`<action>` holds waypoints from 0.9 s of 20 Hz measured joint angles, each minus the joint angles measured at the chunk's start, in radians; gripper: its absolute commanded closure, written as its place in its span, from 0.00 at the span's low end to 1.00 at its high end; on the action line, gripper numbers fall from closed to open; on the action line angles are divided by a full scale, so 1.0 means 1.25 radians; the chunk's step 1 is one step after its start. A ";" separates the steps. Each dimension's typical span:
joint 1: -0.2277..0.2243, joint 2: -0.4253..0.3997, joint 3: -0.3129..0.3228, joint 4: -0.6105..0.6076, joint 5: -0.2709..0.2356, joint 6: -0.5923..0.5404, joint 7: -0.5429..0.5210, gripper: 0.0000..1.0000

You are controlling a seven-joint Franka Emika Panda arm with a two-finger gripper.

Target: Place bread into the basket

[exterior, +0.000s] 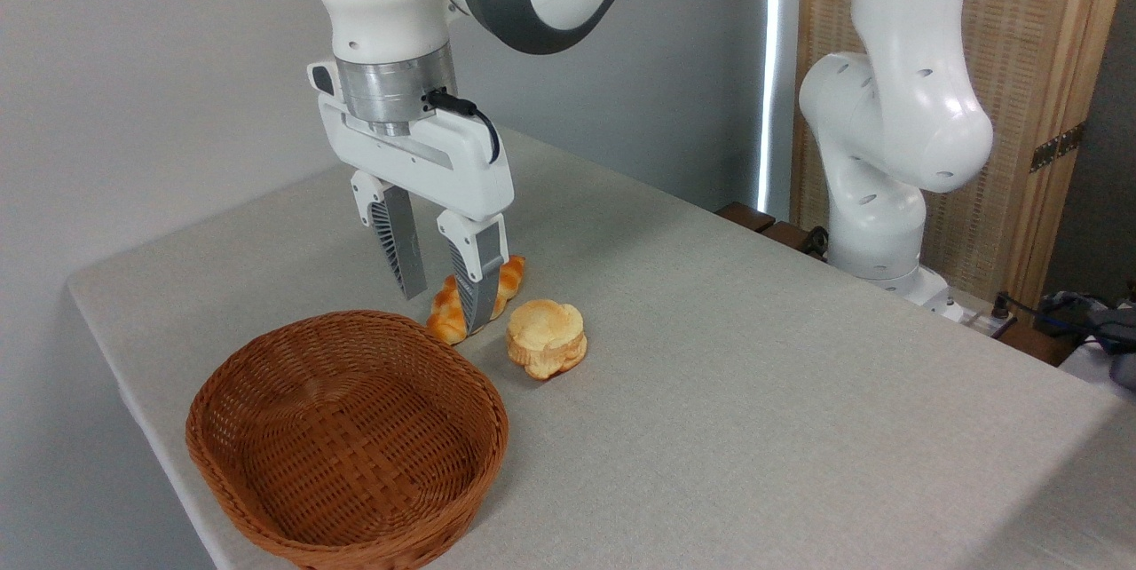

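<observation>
Tool: fingers spread, holding nothing — frame centre-left
Bread: on worktop, just right of basket

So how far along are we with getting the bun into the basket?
Nothing is done yet: the basket holds nothing. The round bun sits untouched on the table beside it. The pincer hangs open over the braided loaf, gripping nothing. Grasping, carrying and dropping the bun all remain.

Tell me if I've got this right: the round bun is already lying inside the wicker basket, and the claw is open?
Not quite. The camera view shows the round bun on the table beside the wicker basket, which holds nothing. The claw is indeed open.
</observation>
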 measured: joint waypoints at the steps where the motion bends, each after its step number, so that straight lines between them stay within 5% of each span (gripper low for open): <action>1: 0.000 0.000 0.000 -0.002 0.000 0.000 0.003 0.00; 18: -0.007 -0.102 0.000 -0.200 0.000 -0.004 0.286 0.00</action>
